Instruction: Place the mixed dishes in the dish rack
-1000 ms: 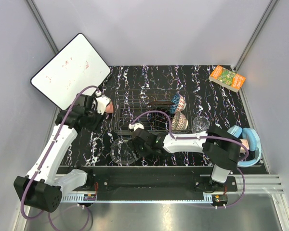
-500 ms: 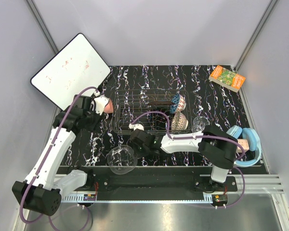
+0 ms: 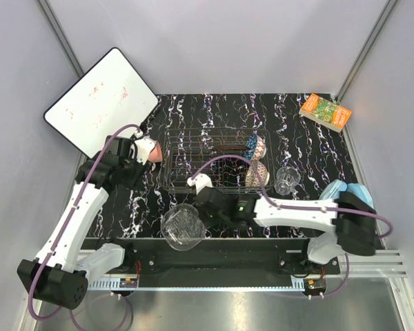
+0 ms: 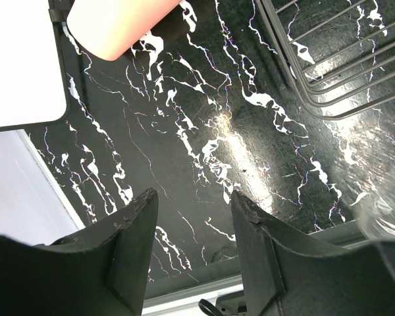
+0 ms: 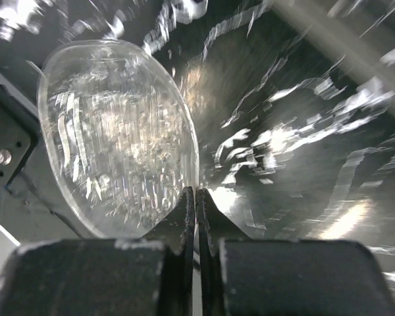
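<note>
Right arm has swung its elbow out to the right and stretched flat along the near edge since a second ago, and the clear glass bowl's rim has risen with it, now overlapping the black mounting strip in the top view. Right claw (image 5: 196,197) is clenched on the bowl's rim, fingers pinched nearly together with the glass wall between them; bowl looks tilted in the right wrist view, can't tell if it touches the table. Left arm barely changed. Left claw (image 4: 191,201) is released, fingers apart, nothing between them, hovering over bare black marbled table. Pink plastic cup (image 4: 118,23) lies on its side just ahead of that claw, beside the white board (image 4: 20,66), outside the dish rack (image 3: 193,148). Rack sits mid-table, its corner just visible in the left wrist view. Blue patterned bowl (image 3: 254,146) and beige patterned bowl (image 3: 257,174) stand on edge at the rack's right end. Small clear glass (image 3: 286,181) is upright on the table just right of the rack. Green-orange book (image 3: 324,112) lies at the far right corner, blue headphones (image 3: 345,189) partly behind the right arm.
</note>
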`<state>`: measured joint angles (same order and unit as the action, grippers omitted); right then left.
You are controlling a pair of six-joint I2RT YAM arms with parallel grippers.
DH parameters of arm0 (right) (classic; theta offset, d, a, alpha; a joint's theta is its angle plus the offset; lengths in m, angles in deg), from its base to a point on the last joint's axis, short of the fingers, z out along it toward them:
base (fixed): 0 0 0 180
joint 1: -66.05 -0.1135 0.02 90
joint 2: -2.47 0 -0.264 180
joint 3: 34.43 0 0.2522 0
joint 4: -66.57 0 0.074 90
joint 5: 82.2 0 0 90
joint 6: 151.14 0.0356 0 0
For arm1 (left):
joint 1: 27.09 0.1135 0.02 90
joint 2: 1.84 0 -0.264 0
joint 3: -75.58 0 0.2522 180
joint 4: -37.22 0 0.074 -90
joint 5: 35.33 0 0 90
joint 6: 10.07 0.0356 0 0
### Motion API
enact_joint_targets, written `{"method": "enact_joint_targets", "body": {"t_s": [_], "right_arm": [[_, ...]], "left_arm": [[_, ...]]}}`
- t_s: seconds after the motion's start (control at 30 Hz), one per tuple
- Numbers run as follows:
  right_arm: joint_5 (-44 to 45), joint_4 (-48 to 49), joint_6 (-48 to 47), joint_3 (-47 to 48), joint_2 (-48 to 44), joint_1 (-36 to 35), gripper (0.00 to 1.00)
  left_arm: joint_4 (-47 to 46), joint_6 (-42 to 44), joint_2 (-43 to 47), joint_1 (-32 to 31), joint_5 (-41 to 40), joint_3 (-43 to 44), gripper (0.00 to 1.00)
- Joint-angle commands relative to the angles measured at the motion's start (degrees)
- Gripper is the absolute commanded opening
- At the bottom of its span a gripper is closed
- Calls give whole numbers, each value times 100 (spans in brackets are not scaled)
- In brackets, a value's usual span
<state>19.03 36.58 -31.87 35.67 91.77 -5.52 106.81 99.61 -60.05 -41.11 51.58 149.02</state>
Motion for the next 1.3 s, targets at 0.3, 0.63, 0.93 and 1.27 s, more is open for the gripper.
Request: {"method": "enact_joint_targets", "body": {"t_s": [0.3,0.63,0.93,1.27], "right_arm": [[3764,1941,-6789,-357,-2336,-6,0],[2641,3961,-10438,-1599,-2575,1056,0],[2104,3644,-11066,-1705,-2549,1259,0],[1752,3837,-11224,-2074,-2171,1602,0]], "left_arm": [[-196,-105,-49,-13,-42,255,52],[-257,-140,-67,-13,-33,185,52],[-345,-202,-137,-4,37,184,52],[-371,-166,-120,-13,37,193,52]]}}
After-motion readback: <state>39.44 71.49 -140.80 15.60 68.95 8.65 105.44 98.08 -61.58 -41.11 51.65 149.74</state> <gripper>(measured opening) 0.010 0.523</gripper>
